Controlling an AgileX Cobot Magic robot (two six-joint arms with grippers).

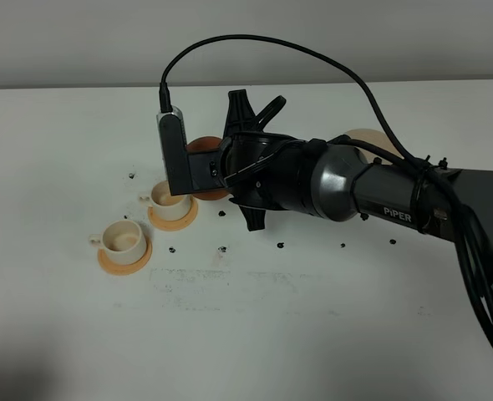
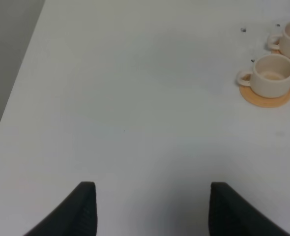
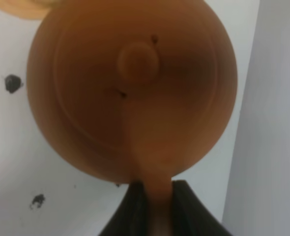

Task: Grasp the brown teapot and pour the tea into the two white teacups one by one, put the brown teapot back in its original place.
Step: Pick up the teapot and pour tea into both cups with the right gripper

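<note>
1. The left claw (image 2: 152, 196) gaped open above the white desk (image 2: 110, 98).
2. Two cream-white handled teacups (image 1: 123, 237) (image 1: 170, 200) sat on round orange saucers (image 1: 111, 266).
3. The right claw (image 3: 155, 199) clamped the handle of the round reddish-brown clay teapot (image 3: 132, 88), just beside the farther teacup.

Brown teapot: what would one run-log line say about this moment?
right gripper: shut on handle of brown teapot | brown teapot: held beside farther teacup | left gripper: open, above table
</note>
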